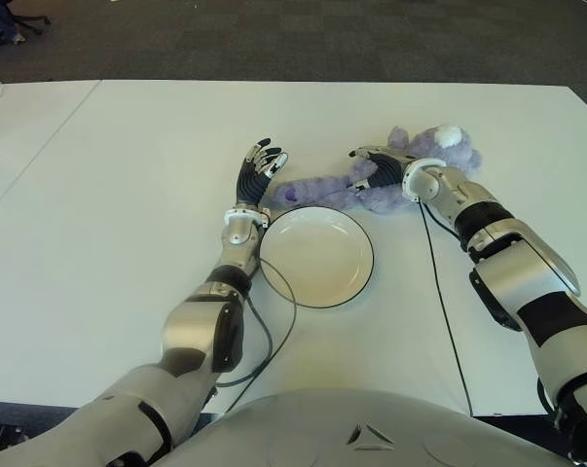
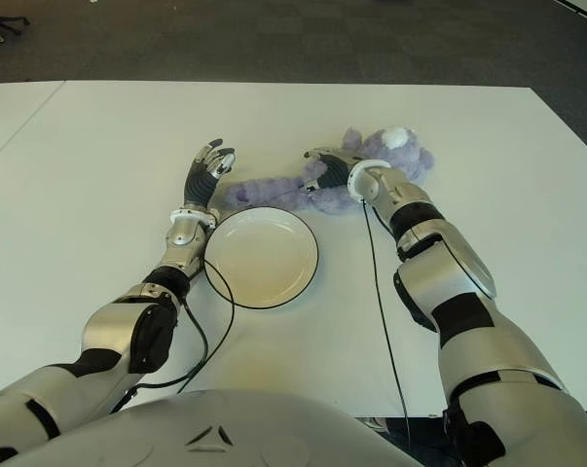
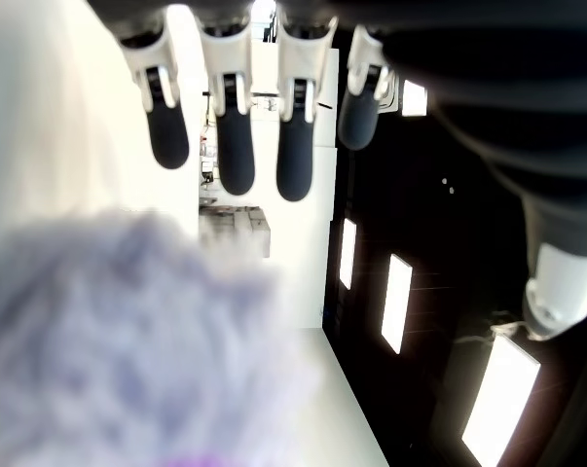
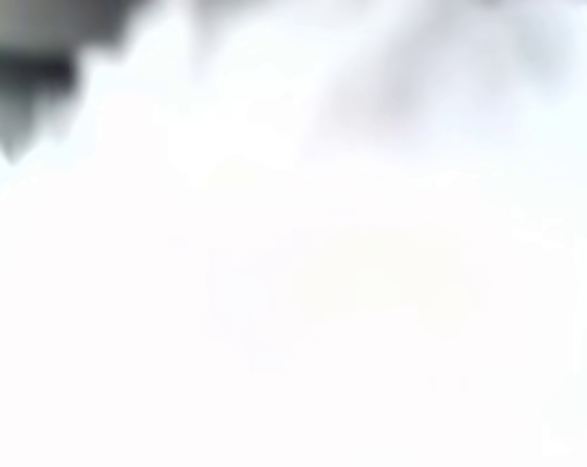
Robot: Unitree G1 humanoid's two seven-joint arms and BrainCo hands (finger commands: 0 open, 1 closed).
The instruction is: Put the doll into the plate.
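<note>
Doll (image 1: pixel 410 170) lies on the table (image 1: pixel 128 195) at one o'clock behind the plate (image 1: pixel 317 255); left hand (image 1: pixel 259 173) at eleven.

We see even, bright light on the white table (image 1: pixel 128 195), with only soft, faint shadows beside the plate (image 1: pixel 317 255). Our right wrist view is washed out to white glare and blur. In the left wrist view the doll (image 3: pixel 128 331) is out of focus.

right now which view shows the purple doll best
The left eye view: the whole doll lies on the table just beyond the plate, the right hand on its middle. The right eye view shows much the same. The left wrist view gives only a close purple blur; the right wrist view shows nothing recognisable.
</note>
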